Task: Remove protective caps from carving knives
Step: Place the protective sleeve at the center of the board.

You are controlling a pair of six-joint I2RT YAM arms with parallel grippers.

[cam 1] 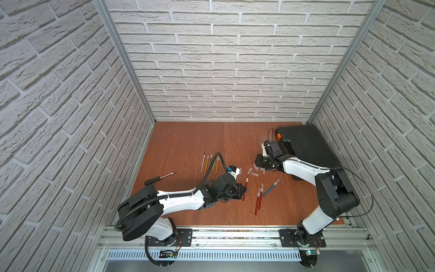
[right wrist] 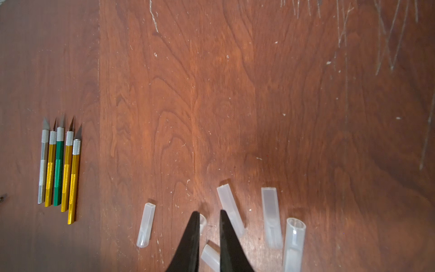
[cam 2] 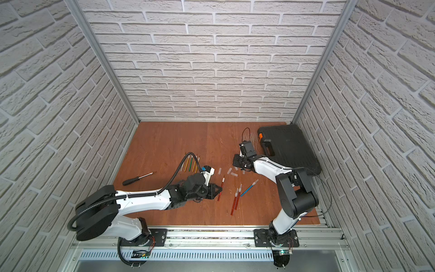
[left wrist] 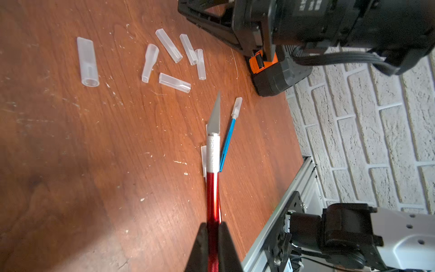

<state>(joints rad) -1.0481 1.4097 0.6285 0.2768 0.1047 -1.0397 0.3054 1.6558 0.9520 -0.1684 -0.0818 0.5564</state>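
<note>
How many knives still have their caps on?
3: a blue knife lying toward the right arm, a red knife just left of it, and a second red knife alongside that one. The left arm may hide others.

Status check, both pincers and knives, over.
Left pincer shut on red knife, blade bare. Right pincer open over loose caps, holding nothing. Blue knife, two red knives: caps on. Nothing blocking.

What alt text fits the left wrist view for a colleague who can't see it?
The left gripper clamps a red knife by its handle, bare blade pointing over the wooden table toward six loose caps. A blue knife, cap on, lies nearby.
</note>
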